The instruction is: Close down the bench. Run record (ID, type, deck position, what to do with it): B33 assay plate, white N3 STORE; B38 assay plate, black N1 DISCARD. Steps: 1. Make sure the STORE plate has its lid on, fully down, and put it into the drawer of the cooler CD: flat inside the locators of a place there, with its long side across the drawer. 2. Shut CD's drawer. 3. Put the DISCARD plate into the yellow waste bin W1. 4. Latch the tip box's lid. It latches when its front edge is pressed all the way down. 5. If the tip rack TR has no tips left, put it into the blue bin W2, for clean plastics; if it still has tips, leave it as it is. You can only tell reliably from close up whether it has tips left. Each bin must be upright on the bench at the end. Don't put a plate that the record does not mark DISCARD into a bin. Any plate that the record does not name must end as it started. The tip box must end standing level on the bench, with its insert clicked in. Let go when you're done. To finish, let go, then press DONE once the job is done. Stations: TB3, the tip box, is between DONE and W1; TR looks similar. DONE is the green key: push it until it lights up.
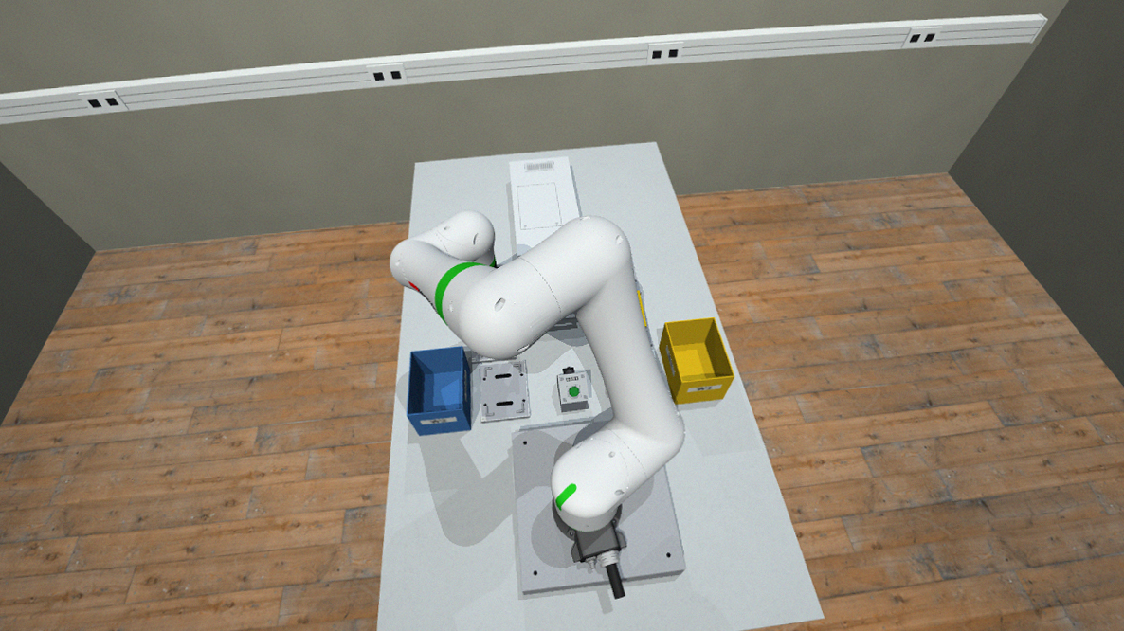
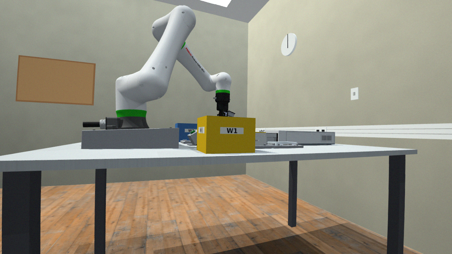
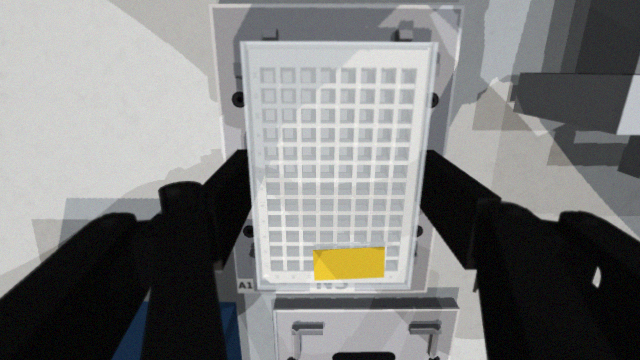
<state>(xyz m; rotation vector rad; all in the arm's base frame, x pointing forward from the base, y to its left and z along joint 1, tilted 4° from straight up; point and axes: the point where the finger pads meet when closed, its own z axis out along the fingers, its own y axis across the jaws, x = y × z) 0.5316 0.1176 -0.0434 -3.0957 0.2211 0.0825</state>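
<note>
Board [image 2: 55, 79]: a brown board is hanging on the left wall in the exterior view.
Floor [image 1: 216, 464]: wooden planks are running under the table on every side.
Table [image 1: 441, 573]: a pale grey top is standing on dark legs.
Blue bin [image 1: 438, 389]: it is sitting upright near the table's left edge.
Arm [image 1: 548, 297]: the white arm is reaching from its grey base plate [image 1: 533, 582] toward the far end of the table.
Gripper [image 3: 336, 200]: its black fingers are clamping the long sides of the white plate.
White plate [image 3: 336, 160]: it is sitting over its grey deck place with a clear lid on and a yellow label [image 3: 349, 263] at the near end.
Yellow bin [image 1: 695, 360]: it is standing upright near the right edge.
Clock [image 2: 288, 44]: it is hanging on the right wall.
</note>
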